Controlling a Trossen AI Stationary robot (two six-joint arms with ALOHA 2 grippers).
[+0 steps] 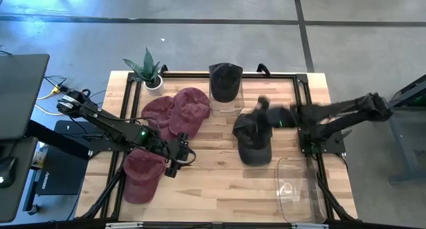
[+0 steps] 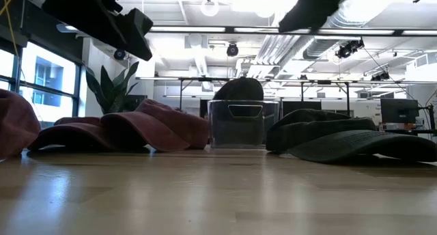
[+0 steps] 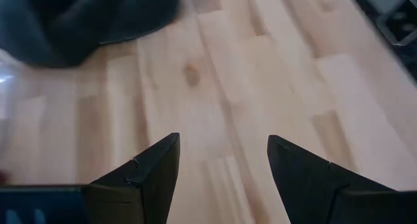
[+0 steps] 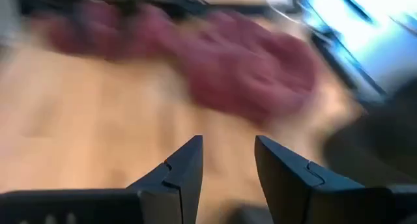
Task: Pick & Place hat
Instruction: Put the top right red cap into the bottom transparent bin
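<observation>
A: Starting at the left of the wooden table (image 1: 219, 172), we list one maroon cap (image 1: 142, 176) near the front edge, partly under the left arm. The left gripper (image 1: 181, 157) hangs above bare wood just beside that cap, its fingers (image 3: 153, 175) partly open with nothing between them.

B: We add the potted plant (image 1: 149, 70) at the back left corner. Next to it, two more maroon caps (image 1: 178, 111) lie overlapping, touching each other.

A: Moving to the middle, we note a dark cap (image 1: 225, 80) sitting on top of a clear bin (image 1: 225, 104) at the back of the table.

B: Right of centre, we record a second dark cap (image 1: 253, 139) lying flat on the wood. The right gripper (image 1: 261, 108) is above its far edge and blurred; we see its fingers (image 4: 186, 168) parted by a narrow gap with nothing held.

A: We close with a second clear bin (image 1: 296, 184) at the front right corner, just beside that cap. We see nothing in it.
</observation>
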